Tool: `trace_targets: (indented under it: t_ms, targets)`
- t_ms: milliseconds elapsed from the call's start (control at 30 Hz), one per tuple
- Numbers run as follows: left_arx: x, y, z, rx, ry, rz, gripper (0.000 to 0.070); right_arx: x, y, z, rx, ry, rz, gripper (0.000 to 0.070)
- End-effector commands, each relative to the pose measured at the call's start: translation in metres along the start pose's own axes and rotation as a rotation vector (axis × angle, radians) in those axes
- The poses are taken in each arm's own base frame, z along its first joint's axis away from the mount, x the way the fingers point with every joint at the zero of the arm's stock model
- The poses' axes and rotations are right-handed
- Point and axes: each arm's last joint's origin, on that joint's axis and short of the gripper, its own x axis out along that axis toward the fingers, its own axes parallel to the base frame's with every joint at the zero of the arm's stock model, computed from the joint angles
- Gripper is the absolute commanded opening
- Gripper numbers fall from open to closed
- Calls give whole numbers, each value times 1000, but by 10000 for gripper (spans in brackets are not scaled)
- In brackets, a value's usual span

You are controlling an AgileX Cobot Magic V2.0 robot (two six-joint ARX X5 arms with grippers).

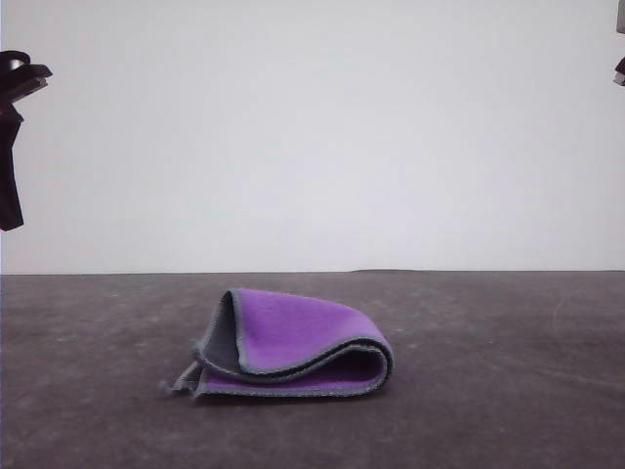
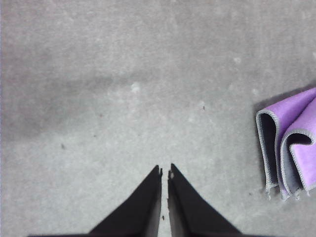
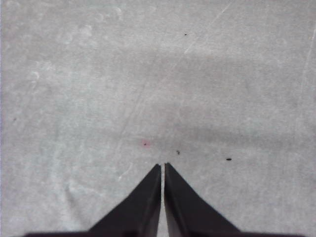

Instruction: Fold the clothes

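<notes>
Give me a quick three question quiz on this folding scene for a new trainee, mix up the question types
1. True or false: the cloth lies flat and fully spread on the table.
2. Which colour shows on the cloth's top face? A purple, B green, C white.
3. Fill in: the left gripper and the right gripper both have their fingers ____ with nothing between them.

Key: 1 false, it is folded over in layers. 2 A. 3 closed.
</notes>
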Motion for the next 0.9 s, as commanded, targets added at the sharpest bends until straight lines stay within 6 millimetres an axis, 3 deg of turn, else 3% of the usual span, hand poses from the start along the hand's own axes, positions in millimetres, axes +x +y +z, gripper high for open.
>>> trace_targets:
  t_ms: [0, 233, 400, 600, 867]
  targets:
    - [-1, -1, 3, 6, -8, -3, 7, -1, 0, 5, 4, -16, -3, 4]
    - [-9, -2, -1, 98, -34, 5, 10, -1, 0, 5, 4, -16, -3, 4]
    - [-22, -7, -14, 129, -253, 31, 11, -1, 0, 5, 4, -17, -3, 4]
    - [-26, -11, -56, 193, -468, 77, 11, -1, 0, 5, 3, -16, -3, 4]
    - [-16, -4, -129, 130, -594, 238, 11, -1, 0, 5, 4, -17, -3, 4]
